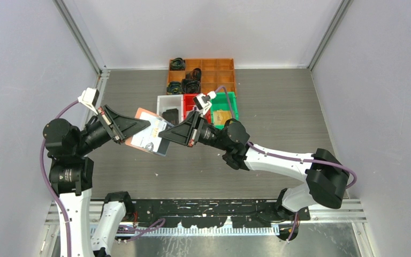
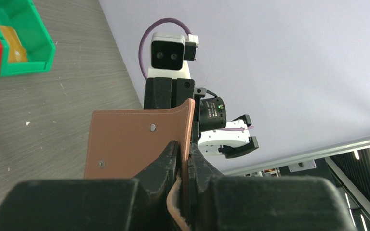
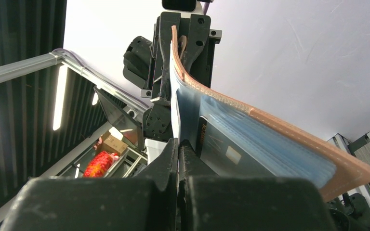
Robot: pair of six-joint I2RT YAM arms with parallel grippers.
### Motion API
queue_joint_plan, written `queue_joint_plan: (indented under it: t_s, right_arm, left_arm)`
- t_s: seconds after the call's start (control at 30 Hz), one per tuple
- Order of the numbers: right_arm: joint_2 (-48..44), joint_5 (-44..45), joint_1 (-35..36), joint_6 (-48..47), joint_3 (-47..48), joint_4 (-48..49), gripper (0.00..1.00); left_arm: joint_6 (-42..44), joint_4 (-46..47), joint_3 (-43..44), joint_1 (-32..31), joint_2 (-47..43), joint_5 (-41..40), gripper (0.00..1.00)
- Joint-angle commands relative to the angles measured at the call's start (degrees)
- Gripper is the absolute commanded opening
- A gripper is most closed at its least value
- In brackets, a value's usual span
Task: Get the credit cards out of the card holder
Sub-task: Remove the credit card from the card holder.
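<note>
Black fingers of the left gripper pinch the tan-pink edge of the card holder, which hangs in the air between the two arms, above the table's left-centre. From the right, the right gripper has its fingers pressed together at the open edge of the grey-blue pocket face, seemingly on a thin card edge, though what exactly it grips is too tight to tell. One of the credit cards shows through the translucent slots. By my judgement the extraction step is in hand: the next move calls for the right arm to draw straight away from the holder along the slot while the left keeps firm. Grey wood-grain table lies below; at its far side stand white, red and green bins and an orange tray, with pale walls around.
</note>
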Motion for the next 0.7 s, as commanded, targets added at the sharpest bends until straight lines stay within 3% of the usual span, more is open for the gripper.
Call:
queue_joint_plan:
  t_s: [0.0, 0.17, 0.27, 0.37, 0.53, 0.67]
  right_arm:
    - [-0.9, 0.0, 0.0, -1.0, 0.8, 0.0, 0.02]
    - [1.1, -1.0, 0.1, 1.9, 3.1, 4.1, 0.30]
    - [2.8, -1.1, 0.1, 4.8, 4.1, 7.9, 0.36]
    - [3.6, -1.3, 0.1, 5.7, 4.7, 9.5, 0.32]
    - [2.7, -1.5, 0.0, 5.5, 3.5, 10.1, 0.10]
    - [0.1, -0.7, 0.0, 3.8, -0.1, 8.4, 0.06]
  left_arm:
    - [-1.2, 6.1, 2.7, 0.0, -0.3, 0.2, 0.03]
    - [0.3, 4.5, 2.7, -0.1, -0.6, -0.8, 0.00]
    - [0.3, 4.5, 2.7, 0.0, -0.6, -0.6, 0.00]
    - [0.4, 4.4, 2.8, 0.0, -0.4, -0.4, 0.00]
    - [0.9, 4.4, 3.0, -0.1, -0.5, -0.6, 0.00]
    - [1.3, 4.1, 3.7, -0.1, -0.2, -0.8, 0.00]
